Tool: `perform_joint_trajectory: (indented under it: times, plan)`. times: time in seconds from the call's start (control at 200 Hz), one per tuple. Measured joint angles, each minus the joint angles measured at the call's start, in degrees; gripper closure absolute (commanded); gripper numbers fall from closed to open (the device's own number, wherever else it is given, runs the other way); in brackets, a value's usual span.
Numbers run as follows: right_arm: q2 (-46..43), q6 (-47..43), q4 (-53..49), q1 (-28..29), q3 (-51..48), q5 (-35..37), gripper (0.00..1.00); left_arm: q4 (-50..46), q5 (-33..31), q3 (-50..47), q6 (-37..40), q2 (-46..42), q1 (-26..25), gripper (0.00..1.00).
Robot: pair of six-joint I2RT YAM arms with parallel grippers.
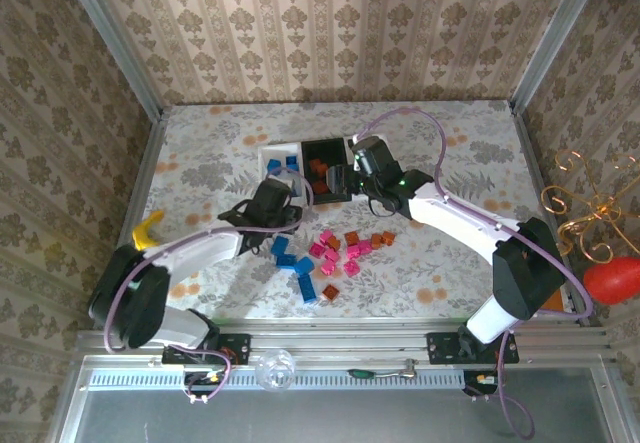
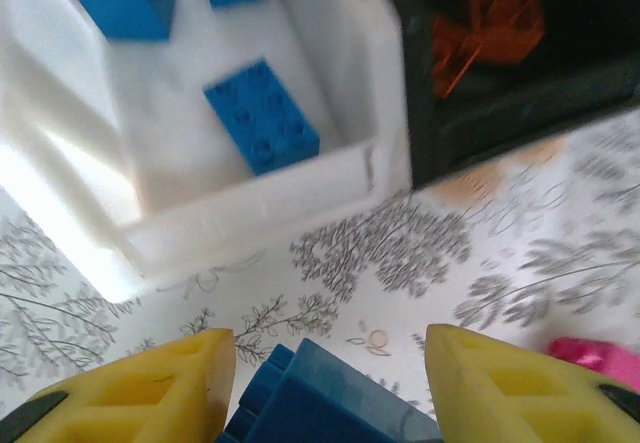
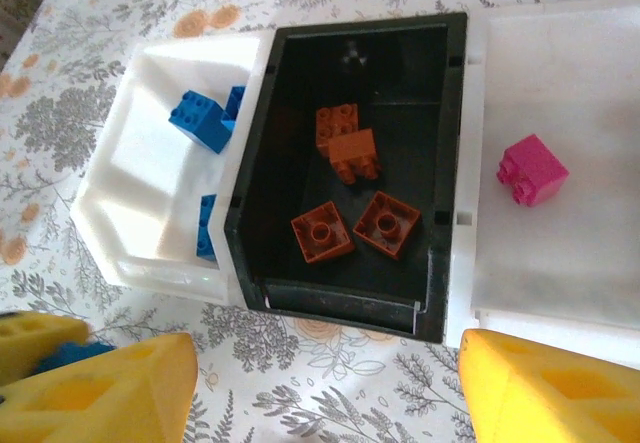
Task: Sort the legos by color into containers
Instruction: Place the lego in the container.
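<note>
Left fingers (image 2: pixel 150 388) pinch a blue lego (image 2: pixel 330 403) just short of the left white tray (image 2: pixel 250 208), which holds other blue legos (image 2: pixel 262 115). Right fingers (image 3: pixel 110 388) hang spread above the black tray (image 3: pixel 400 93) holding orange-brown legos (image 3: pixel 320 231).

Bare table (image 1: pixel 480 133) right of trays (image 3: pixel 580 83), loose bricks (image 1: pixel 325 248) cluttering near centre

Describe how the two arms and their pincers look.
The left arm and right arm have white links, black joints and a lilac cable looping alongside. A green light glows near the right wrist. The left pincer and right pincer have blocky yellow fingers.
</note>
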Motion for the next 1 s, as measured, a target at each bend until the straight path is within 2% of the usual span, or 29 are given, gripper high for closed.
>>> perform_joint_trajectory:
  times: [0.085,0.185,0.31,0.45,0.595,0.72,0.875,0.915,1.0]
  plan:
    - [-0.04,0.20,0.02,0.00,-0.83,0.00,0.29,-1.62,1.07,3.96,-0.02,-1.22,2.38,0.59]
    - [-0.28,0.85,0.11,0.00,-1.99,-0.02,0.29,-1.75,2.10,9.60,-0.02,1.46,6.64,0.59]
    - [-1.27,1.40,-0.07,0.00,-3.63,-0.02,0.29,-1.07,3.10,16.04,-0.02,9.20,10.43,0.59]
    - [-3.85,1.49,-0.28,0.00,-6.16,-0.02,0.29,-1.20,4.66,21.68,-0.02,18.32,12.11,0.57]
    - [-7.56,1.49,-0.70,0.00,-9.64,-0.02,0.29,-2.10,5.66,26.29,0.07,24.39,13.09,0.36]
    - [-9.68,1.70,-1.27,0.02,-12.55,-0.04,0.29,-2.38,6.51,27.28,-1.01,24.44,13.22,0.22]
    - [-11.61,2.56,-2.45,0.02,-16.37,-0.04,0.29,-2.58,8.04,27.02,-1.73,20.33,12.74,0.10]
    - [-12.07,2.80,-2.69,0.02,-17.25,-0.02,0.29,-1.90,8.46,26.18,-2.14,18.27,12.59,0.01]
    - [-12.74,3.30,-3.17,0.02,-18.67,0.00,0.29,-0.31,9.22,22.49,-3.50,12.11,11.52,0.00]
